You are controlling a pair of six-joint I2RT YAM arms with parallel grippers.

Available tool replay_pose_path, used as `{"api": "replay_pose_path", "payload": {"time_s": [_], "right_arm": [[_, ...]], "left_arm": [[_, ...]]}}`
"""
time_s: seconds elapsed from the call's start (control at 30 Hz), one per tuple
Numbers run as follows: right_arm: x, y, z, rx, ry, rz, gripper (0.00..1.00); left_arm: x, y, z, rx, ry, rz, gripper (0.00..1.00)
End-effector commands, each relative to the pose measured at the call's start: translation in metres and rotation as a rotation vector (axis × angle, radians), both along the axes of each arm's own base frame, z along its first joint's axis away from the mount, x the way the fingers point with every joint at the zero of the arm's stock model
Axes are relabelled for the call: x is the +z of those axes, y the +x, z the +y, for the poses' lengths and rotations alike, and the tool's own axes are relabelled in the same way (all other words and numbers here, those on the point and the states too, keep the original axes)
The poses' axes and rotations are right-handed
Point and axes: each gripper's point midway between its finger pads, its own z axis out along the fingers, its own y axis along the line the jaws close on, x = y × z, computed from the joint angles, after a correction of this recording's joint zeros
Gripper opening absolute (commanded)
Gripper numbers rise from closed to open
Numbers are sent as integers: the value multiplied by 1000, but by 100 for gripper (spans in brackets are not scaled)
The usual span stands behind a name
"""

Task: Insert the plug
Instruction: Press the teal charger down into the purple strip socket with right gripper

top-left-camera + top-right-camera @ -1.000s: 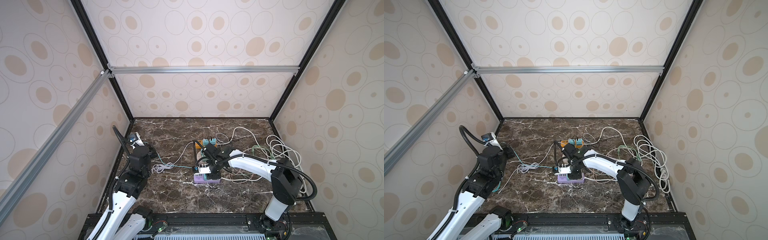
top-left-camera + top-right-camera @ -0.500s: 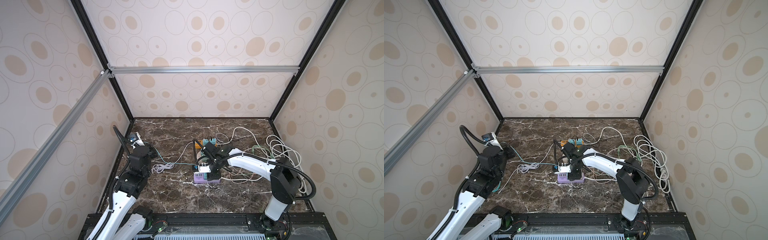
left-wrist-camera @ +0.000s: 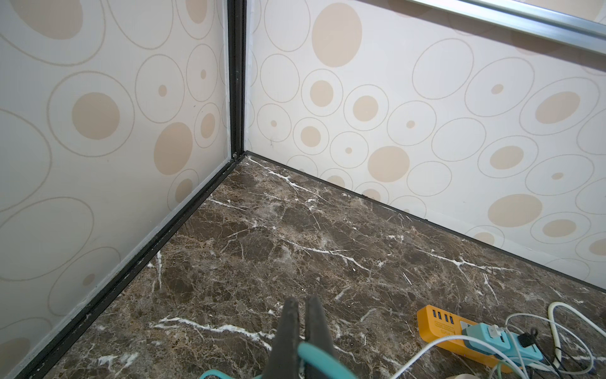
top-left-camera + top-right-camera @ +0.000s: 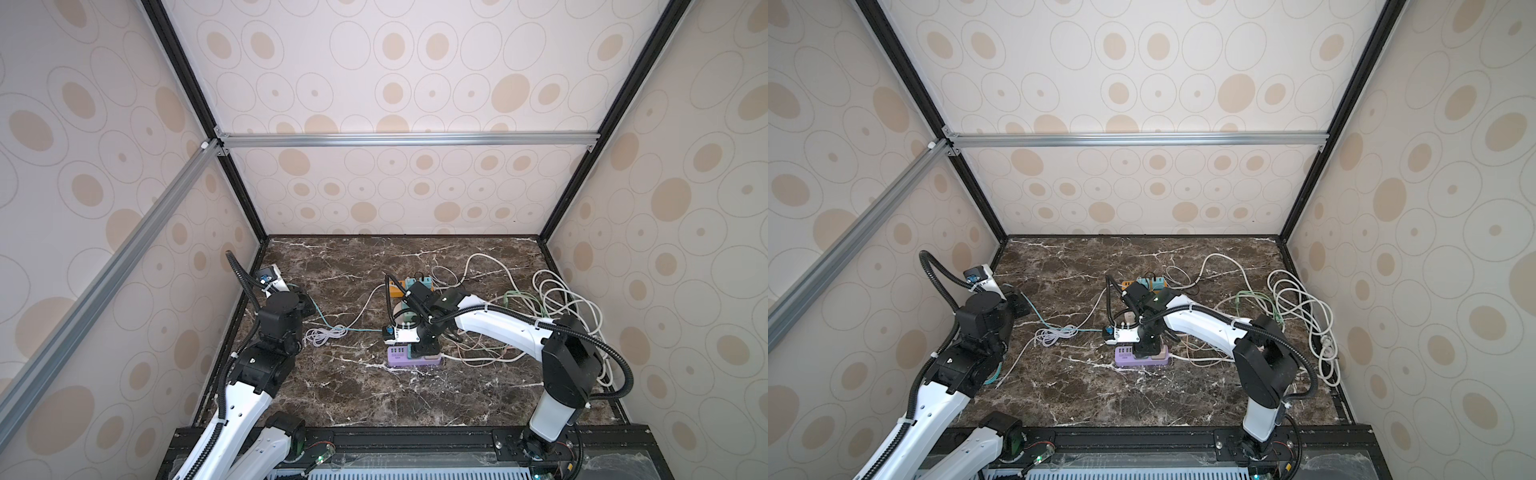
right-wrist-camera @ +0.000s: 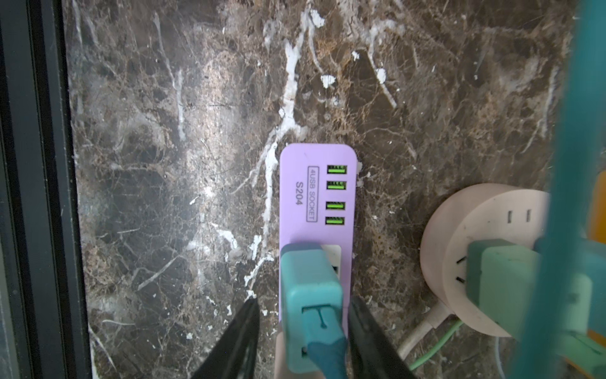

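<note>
Top views: purple strip point(image 4: 399, 358) lies mid-table, long axis across the view. R gripper point(image 4: 419, 347) points straight down onto its right end. L gripper point(image 4: 305, 305) sits well apart by the left wall, so R arm is nearer by far. Plug is hidden under R gripper there. L wrist view: L fingers point(image 3: 290, 328) are pressed together w/ a teal cable point(image 3: 323, 356) crossing their base; can't tell if it's pinched. R wrist view: teal plug point(image 5: 311, 288) stands on the strip's socket end, body rising toward the cam, i.e. along R gripper's approach axis. R fingers point(image 5: 244, 331) straddle it, parted, w/ a gap each side, gripping nothing. Plug looks in or nearly in; seating depth can't be told. Likely next move: close on it or press straight down.
</note>
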Motion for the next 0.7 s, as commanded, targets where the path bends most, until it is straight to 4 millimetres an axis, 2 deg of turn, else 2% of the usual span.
{"api": "replay_pose_path", "payload": {"time_s": [0.0,0.47,0.67], "right_arm": [[-1,-4,-4,11,-18,34,40],[-16,-9,-13,8,-75,63,26],[-24,-13,-20,26,-108,73,10]], "left_arm": [[4,-3,4,9,12,-10,0],[5,-5,5,11,13,-12,0],[5,-5,5,10,11,-14,0]]}}
